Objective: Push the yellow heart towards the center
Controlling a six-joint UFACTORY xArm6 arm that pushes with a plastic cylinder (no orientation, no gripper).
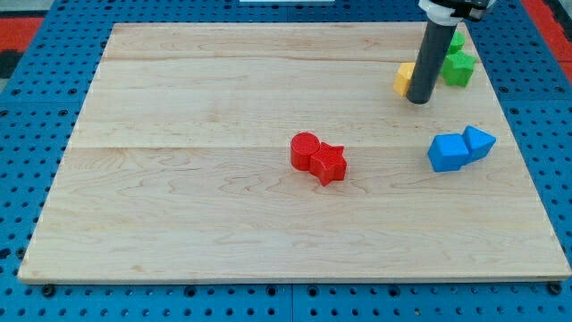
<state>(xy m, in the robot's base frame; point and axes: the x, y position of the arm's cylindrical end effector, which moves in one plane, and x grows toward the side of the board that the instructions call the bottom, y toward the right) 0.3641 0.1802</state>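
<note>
The yellow heart (404,79) lies near the view's upper right on the wooden board (223,179), mostly hidden behind my rod. My tip (418,100) rests on the board just right of and below the yellow block, touching or nearly touching it. Only the yellow block's left part shows.
Two green blocks (459,66) sit right of the rod near the board's right edge. A blue cube (447,152) and a blue block (479,141) touch each other at the right. A red cylinder (305,149) and a red star (329,164) touch near the centre.
</note>
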